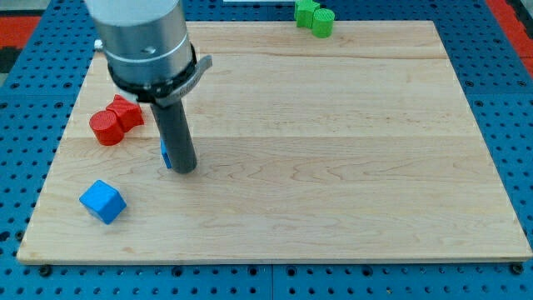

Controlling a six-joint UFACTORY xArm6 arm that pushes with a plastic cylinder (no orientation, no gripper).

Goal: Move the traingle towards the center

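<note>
My dark rod comes down from the grey arm at the view's upper left, and my tip rests on the wooden board. A small blue block shows only as a sliver at the rod's left side, touching it; the rod hides most of it, so its shape cannot be made out. A blue cube lies at the view's lower left, apart from my tip.
Two red blocks sit together at the view's left, just left of the rod. Two green blocks sit together at the board's top edge. Blue pegboard surrounds the board.
</note>
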